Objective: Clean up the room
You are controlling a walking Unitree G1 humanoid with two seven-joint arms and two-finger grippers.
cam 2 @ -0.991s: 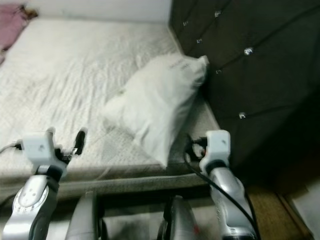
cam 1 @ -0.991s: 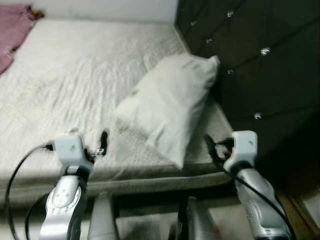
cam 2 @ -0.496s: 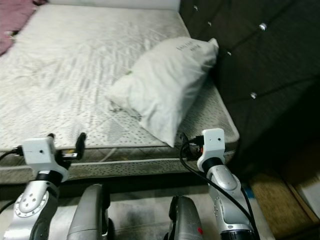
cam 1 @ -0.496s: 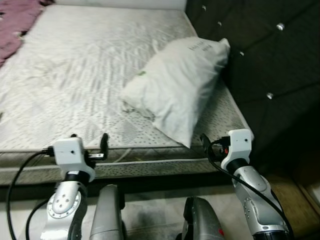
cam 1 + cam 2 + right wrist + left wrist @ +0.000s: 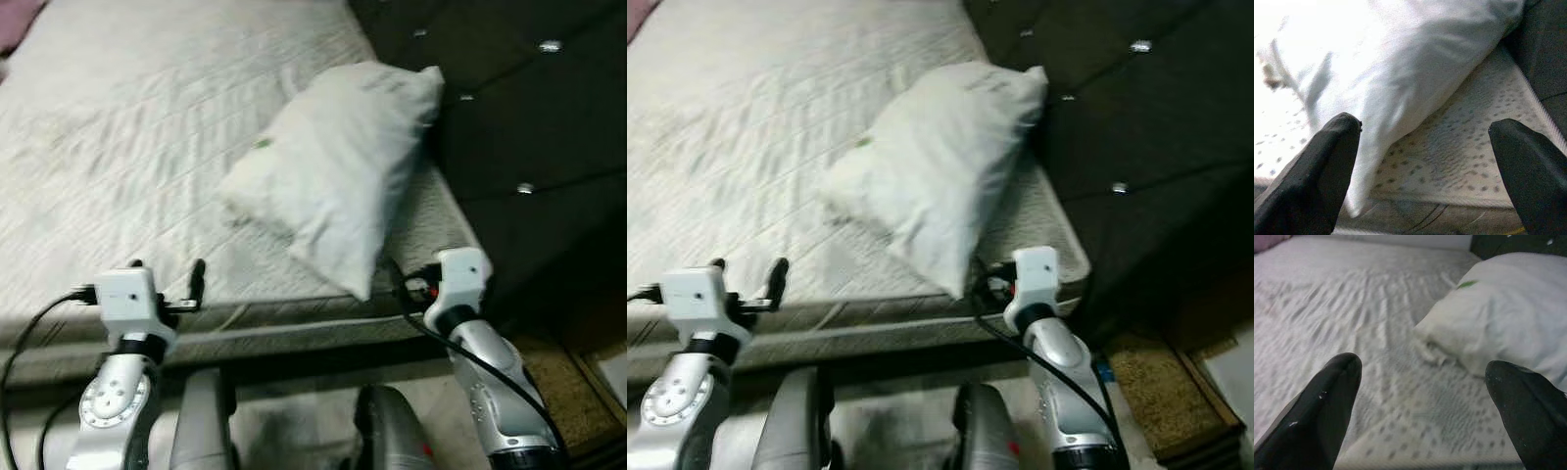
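Observation:
A white pillow [image 5: 338,166] lies askew on the bare quilted mattress [image 5: 118,147], its far corner against the dark headboard. My left gripper [image 5: 167,277] hovers open at the mattress's near edge, left of the pillow; in the left wrist view its fingers [image 5: 1327,401] frame the mattress and the pillow [image 5: 1508,323]. My right gripper [image 5: 404,284] is open just before the pillow's near corner. In the right wrist view the pillow [image 5: 1400,63] lies close ahead between the spread fingers [image 5: 1322,161]. Nothing is held.
A dark tufted headboard [image 5: 519,117] stands along the bed's right side. A pink cloth [image 5: 15,15] lies at the far left of the bed. A brown mat [image 5: 578,377] covers the floor at the right. My grey legs [image 5: 201,421] stand against the bed frame.
The head camera has shifted and the picture is blurrier; the pillow sits a little larger in view. Both grippers stay open but have shifted a little at the bed's edge.

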